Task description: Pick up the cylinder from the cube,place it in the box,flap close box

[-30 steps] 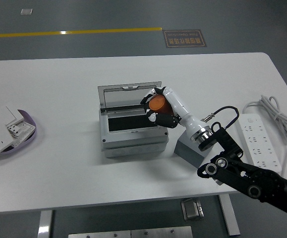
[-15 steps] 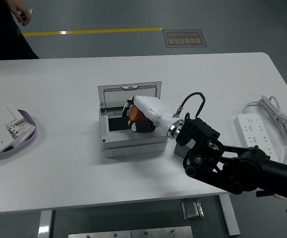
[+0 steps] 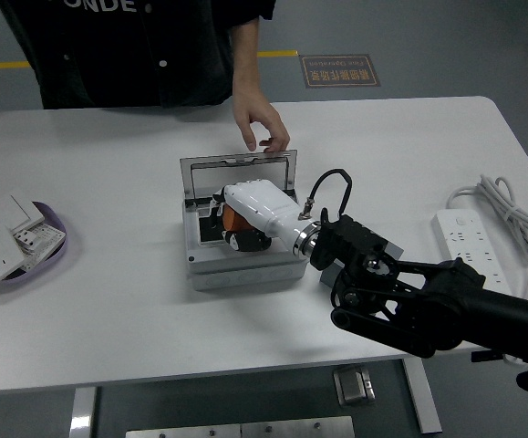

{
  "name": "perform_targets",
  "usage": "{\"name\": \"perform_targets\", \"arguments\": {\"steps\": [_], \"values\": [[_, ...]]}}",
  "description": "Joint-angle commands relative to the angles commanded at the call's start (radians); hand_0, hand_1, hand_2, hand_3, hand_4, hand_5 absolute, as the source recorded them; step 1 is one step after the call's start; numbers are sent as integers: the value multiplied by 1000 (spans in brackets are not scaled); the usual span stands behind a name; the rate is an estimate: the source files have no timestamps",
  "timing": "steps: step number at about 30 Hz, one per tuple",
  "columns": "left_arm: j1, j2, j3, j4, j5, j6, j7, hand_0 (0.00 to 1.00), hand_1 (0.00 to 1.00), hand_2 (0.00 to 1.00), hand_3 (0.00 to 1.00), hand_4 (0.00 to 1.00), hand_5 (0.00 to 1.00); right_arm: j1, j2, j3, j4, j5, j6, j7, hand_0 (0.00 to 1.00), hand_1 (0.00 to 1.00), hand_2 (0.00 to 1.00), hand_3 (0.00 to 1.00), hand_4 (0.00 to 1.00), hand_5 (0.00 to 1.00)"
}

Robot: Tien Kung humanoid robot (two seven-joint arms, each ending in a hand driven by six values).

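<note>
Just behind box point(image 3: 245, 265): person's hand point(image 3: 262, 128).

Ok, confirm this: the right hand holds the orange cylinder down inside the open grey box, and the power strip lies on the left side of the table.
One thing is off. The power strip lies on the right side of the table, not the left, as the head view shows. The rest stands: the right hand holds the orange cylinder down inside the open grey box.
</note>
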Motion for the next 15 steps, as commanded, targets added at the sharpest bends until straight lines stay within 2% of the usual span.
{"name": "perform_targets", "arguments": {"steps": [4,5,10,11,15], "values": [[-1,0,2,0,-2,0,-1,614,636,626,630,683,249,-1,0,4,-2,-9,-2,9,608,608,606,625,440,49],[-1,0,1,0,-2,0,-1,614,636,626,630,683,248,-1,0,3,-2,-9,-2,9,755,675,662,662,583,225],[-2,1,2,0,-4,0,-2,614,636,626,630,683,248,-3,1,-2,-9,-13,6,7,755,675,662,662,583,225],[-2,1,2,0,-3,0,-2,614,636,626,630,684,247,-3,1,-3,-10,-14,8,6,785,703,691,687,706,263],[-3,0,3,0,-4,0,-2,614,636,626,630,684,247,-5,1,-5,-15,-18,22,2,785,703,691,687,706,263]]}}
